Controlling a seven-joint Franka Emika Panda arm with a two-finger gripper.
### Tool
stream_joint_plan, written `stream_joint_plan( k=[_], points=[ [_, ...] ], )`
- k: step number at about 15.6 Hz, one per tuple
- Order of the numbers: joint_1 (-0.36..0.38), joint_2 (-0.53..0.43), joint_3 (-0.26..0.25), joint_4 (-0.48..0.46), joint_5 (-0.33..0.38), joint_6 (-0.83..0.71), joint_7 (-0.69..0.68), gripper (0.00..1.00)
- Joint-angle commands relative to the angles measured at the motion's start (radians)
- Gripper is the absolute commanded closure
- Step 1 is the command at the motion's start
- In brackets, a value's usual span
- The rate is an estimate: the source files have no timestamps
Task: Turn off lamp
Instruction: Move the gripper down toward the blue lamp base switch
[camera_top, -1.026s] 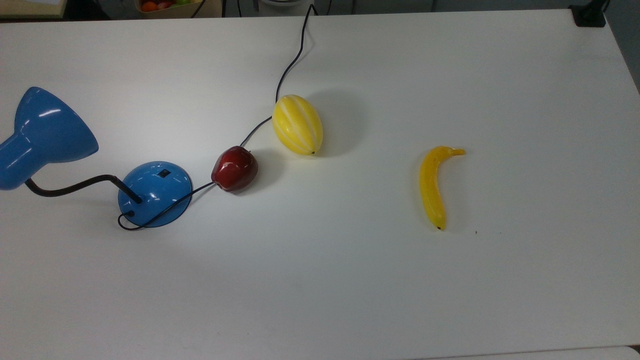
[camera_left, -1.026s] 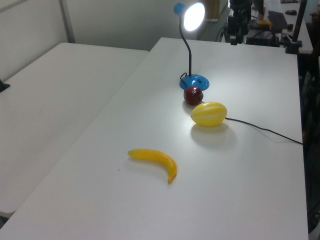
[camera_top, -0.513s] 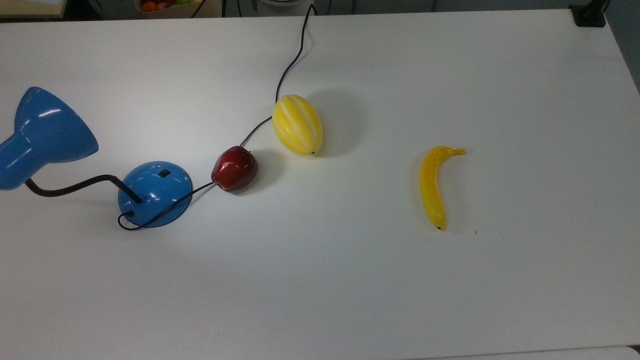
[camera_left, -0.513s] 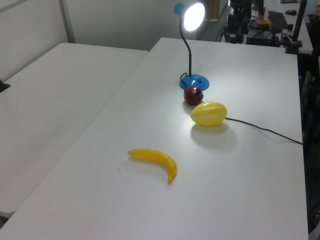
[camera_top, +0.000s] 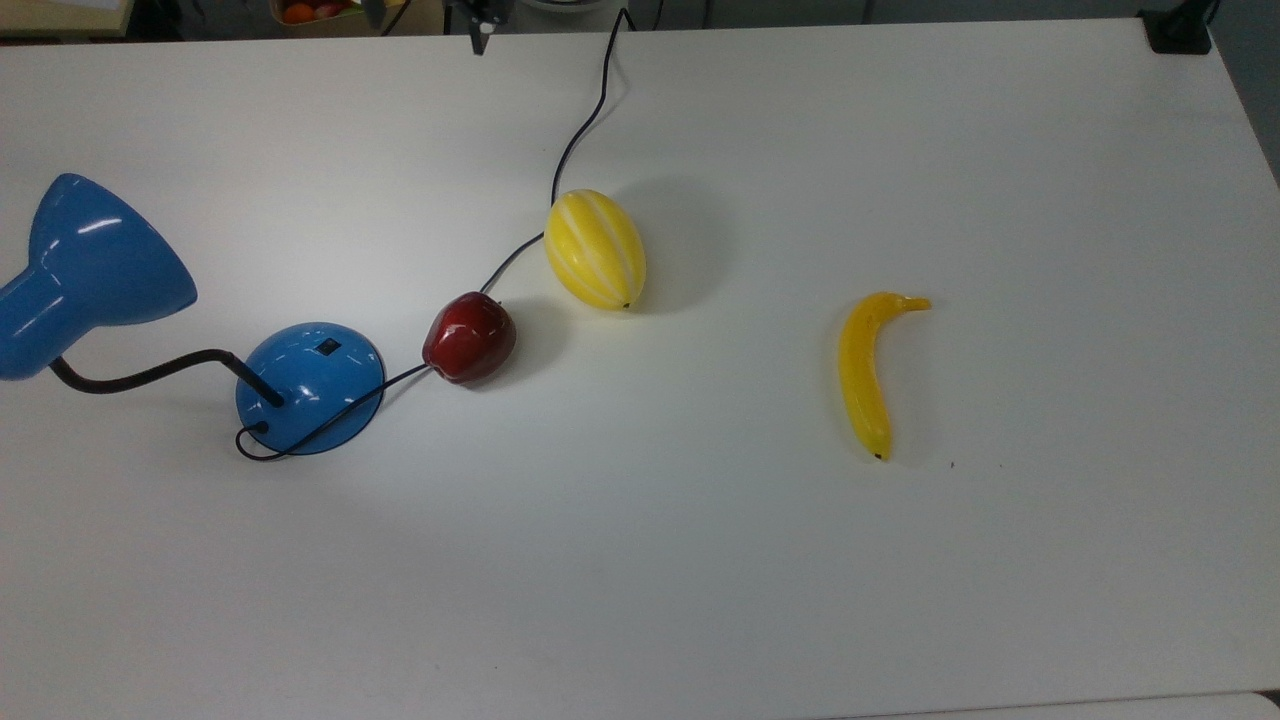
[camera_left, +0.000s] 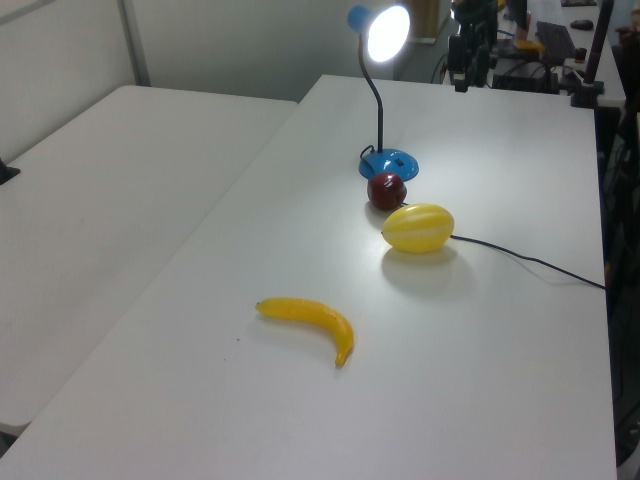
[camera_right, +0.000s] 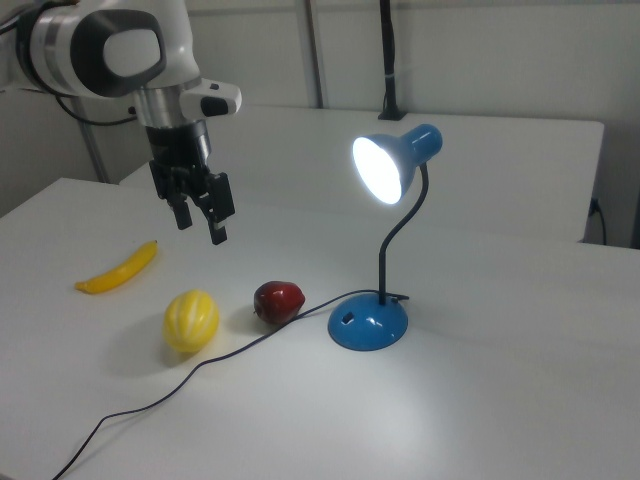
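The blue lamp (camera_top: 310, 385) stands at the top view's left, its cone shade (camera_top: 100, 265) on a bent black neck, with a small black switch (camera_top: 327, 348) on the domed base. The bulb glows bright in the right view, where the lamp's shade (camera_right: 392, 162) faces left over its base (camera_right: 368, 322). My gripper (camera_right: 200, 230) hangs open and empty above the table, left of the lamp and over the fruit in the right view. A finger tip (camera_top: 480, 35) of it pokes in at the top view's upper edge, far from the lamp's base.
A red apple (camera_top: 468, 337) lies right beside the base, on the black cord (camera_top: 580, 130). A yellow striped melon (camera_top: 595, 248) sits past it and a banana (camera_top: 866, 370) lies farther toward the top view's right. A second table (camera_left: 100, 200) adjoins at the left view's left.
A finger of my gripper has come into sight at the top view's upper edge, and in the left view the gripper has shifted slightly. The lamp and fruit have not moved.
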Motion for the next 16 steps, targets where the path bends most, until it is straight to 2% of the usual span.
stream_joint_plan(
  k=[1, 4, 5, 7, 12, 16],
  points=[
    [-0.040, 0.031, -0.004, 0.016, 0.016, 0.063, -0.020, 0.55],
    [-0.054, 0.031, -0.003, 0.013, 0.033, 0.072, -0.008, 0.95],
    [-0.054, 0.031, -0.003, 0.009, 0.040, 0.075, -0.007, 1.00],
    [-0.046, 0.051, -0.004, -0.003, 0.040, 0.090, -0.007, 1.00],
    [-0.060, 0.112, -0.006, -0.016, 0.022, 0.274, 0.058, 1.00],
    [-0.104, 0.164, -0.006, -0.034, 0.017, 0.400, 0.062, 1.00]
  ],
)
